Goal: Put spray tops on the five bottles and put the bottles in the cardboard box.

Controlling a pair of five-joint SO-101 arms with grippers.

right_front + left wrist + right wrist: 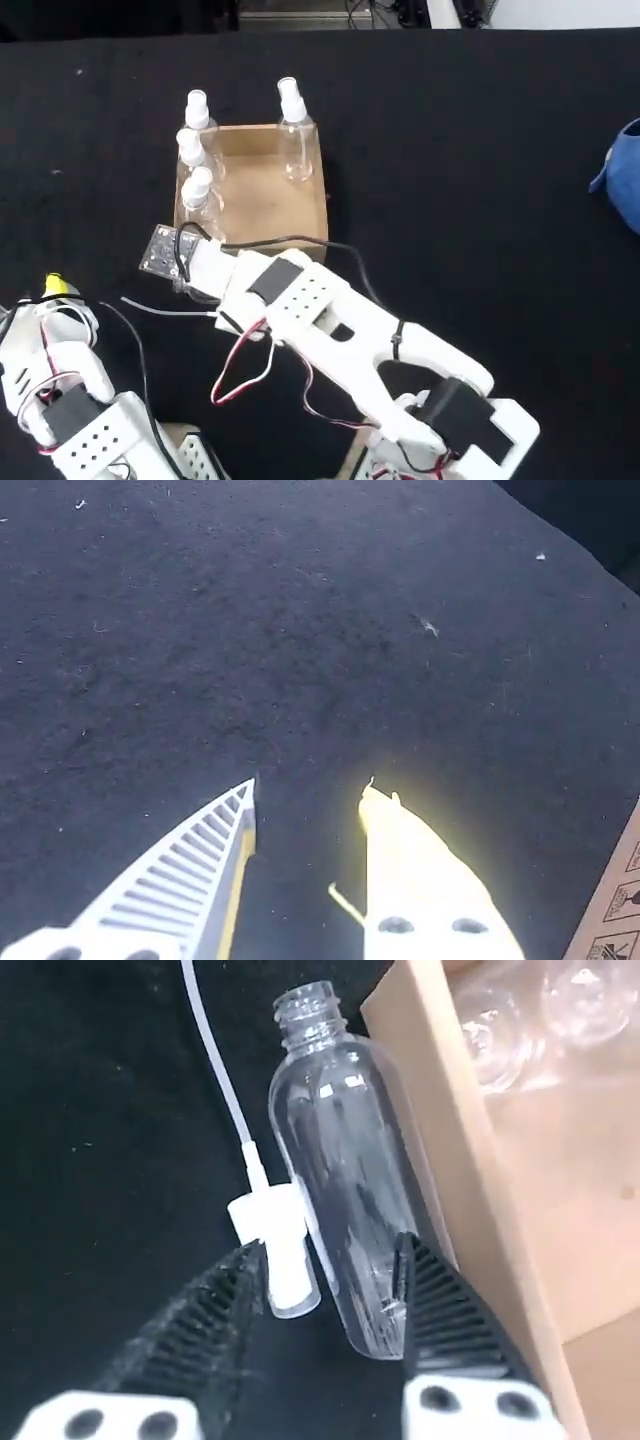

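Currently the right gripper (330,1248) is hanging low with its jaws spread. It is straddling both the base of the uncapped clear bottle (340,1150) and the head of the loose spray top (275,1255), and is clamping neither. Both are lying flat on the black table (110,1160), side by side, with the bottle just beside the outer wall of the cardboard box (455,1130). Four capped bottles (200,190) are standing inside the box. The left gripper (310,788) is hovering over bare table with its jaws apart and nothing between them.

Risks:
- Closing from here is likely pinching top and bottle together rather than one alone.
- The round, slick bottle is liable to be squeezed out sideways or rolled hard against the box wall, nudging the box.
- The thin dip tube (215,1070) is sitting exposed and could be getting bent or dragged.

Hard to make out:
- From above, the right arm's wrist is covering the bottle and top.
- Whether one jaw is already touching the spray top, I cannot tell.
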